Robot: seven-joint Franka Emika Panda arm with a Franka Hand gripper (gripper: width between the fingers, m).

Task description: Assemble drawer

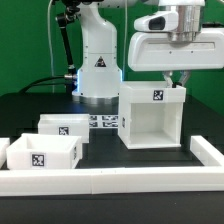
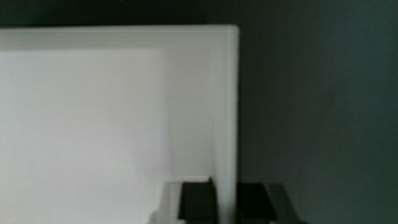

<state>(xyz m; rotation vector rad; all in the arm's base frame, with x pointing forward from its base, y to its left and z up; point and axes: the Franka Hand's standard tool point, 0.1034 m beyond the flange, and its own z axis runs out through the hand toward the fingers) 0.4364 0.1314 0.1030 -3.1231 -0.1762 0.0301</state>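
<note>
Two trays (image 1: 45, 153) near marker board (image 1: 105, 122); pincer (image 2: 228, 188) apparently astride housing (image 1: 150, 125) wall.

Arm all white, rounded glossy shells, dark seams at the joints. Base (image 1: 100, 70) white and tapered, black triangle mark (image 1: 100, 62) on its front, bluish light (image 1: 73, 80) low at its side. Black cables (image 1: 63, 35) alongside the upper links. Wrist: grey metal cylinder (image 1: 186, 17) over a blocky white head (image 1: 160, 48). Tool (image 1: 180, 78) fingertips (image 2: 192, 203) black, squared, matte.
</note>
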